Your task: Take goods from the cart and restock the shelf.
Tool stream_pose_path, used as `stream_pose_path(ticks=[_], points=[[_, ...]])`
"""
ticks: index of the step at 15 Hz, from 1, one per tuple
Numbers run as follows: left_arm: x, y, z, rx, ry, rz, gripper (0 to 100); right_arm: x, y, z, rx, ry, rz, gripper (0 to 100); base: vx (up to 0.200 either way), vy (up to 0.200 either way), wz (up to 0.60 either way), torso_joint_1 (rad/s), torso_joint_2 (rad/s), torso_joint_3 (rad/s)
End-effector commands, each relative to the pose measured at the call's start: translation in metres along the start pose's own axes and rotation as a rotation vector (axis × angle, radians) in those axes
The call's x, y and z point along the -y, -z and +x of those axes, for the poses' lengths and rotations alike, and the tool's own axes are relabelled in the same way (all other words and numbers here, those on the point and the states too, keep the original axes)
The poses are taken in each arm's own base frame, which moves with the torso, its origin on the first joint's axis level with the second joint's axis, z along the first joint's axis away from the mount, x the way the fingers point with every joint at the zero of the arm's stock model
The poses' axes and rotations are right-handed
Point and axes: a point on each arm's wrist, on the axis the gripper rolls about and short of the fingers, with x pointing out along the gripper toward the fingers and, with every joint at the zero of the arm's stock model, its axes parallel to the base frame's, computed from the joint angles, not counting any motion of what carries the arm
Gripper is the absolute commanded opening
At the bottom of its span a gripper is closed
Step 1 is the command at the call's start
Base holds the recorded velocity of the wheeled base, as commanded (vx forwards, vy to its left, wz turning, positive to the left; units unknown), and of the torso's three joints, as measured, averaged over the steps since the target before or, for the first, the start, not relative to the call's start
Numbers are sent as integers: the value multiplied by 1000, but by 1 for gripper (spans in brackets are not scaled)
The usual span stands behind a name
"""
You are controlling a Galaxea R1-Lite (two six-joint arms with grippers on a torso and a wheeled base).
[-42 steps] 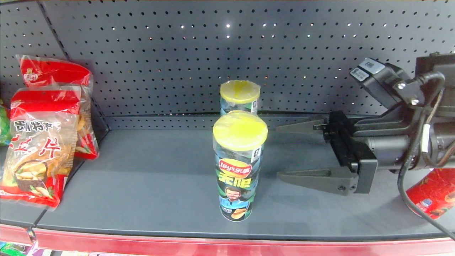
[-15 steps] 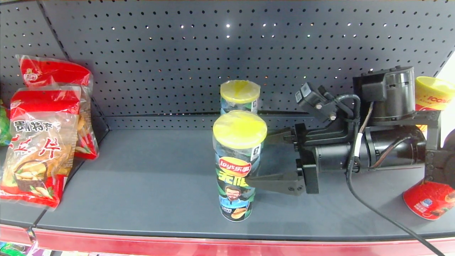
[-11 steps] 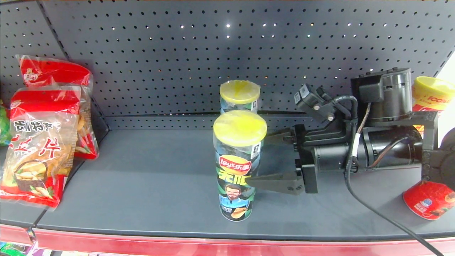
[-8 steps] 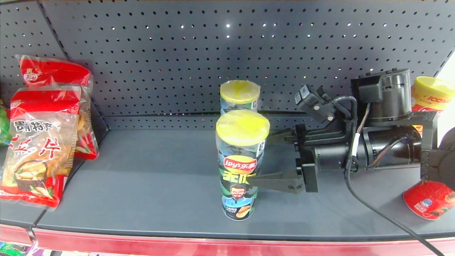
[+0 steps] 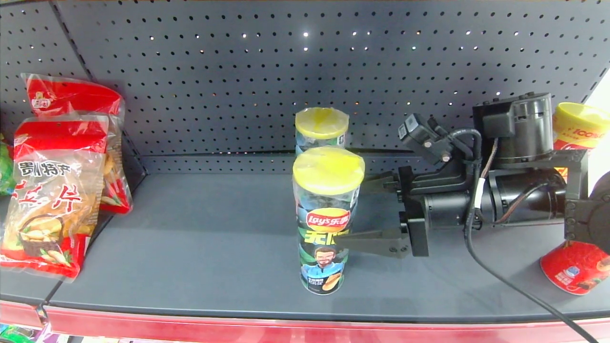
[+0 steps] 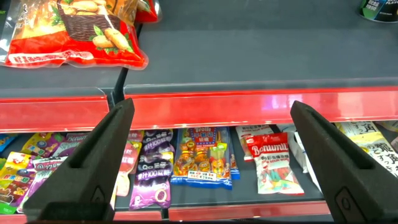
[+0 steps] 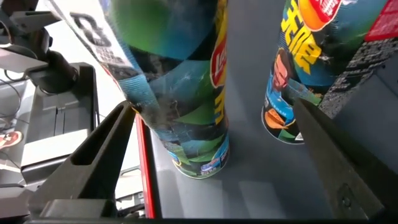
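Yellow-lidded and tall, the front chip can (image 5: pixel 324 224) looks light, stiff and tippy. The right gripper (image 5: pixel 351 209), fingers apart astride it, should clamp mid-body. The left gripper (image 6: pixel 211 104) hangs spread wide.

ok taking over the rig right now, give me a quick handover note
Right gripper: open, fingers either side of the front chips can.
Left gripper: open, empty, low before the red front edge of the shelf.
Things: front chips can upright mid-shelf, rear chips can directly behind it.
Done: both cans stand on the shelf.
Left: probably back the right arm out, then fetch more from the cart.
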Motion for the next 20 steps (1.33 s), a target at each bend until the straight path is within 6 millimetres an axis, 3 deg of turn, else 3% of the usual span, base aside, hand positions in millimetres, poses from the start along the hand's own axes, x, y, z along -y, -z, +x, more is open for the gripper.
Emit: stream_pose_path(ticks=[1, 9, 13, 17, 20], points=[[0, 0, 0, -1, 0, 0, 100, -3, -2, -3, 7, -2, -7, 100, 0, 0, 0, 0, 0, 0], [0, 0, 0, -1, 0, 0, 100, -11, 5, -13, -6, -3, 5, 100, 0, 0, 0, 0, 0, 0], [0, 0, 0, -1, 0, 0, 100, -24, 2, -52, 35, 79, 15, 100, 0, 0, 0, 0, 0, 0], [0, 0, 0, -1, 0, 0, 100, -61, 18, -110, 72, 173, 19, 100, 0, 0, 0, 0, 0, 0], [0, 0, 0, -1, 0, 0, 100, -89, 17, -151, 109, 269, 15, 100, 0, 0, 0, 0, 0, 0]])
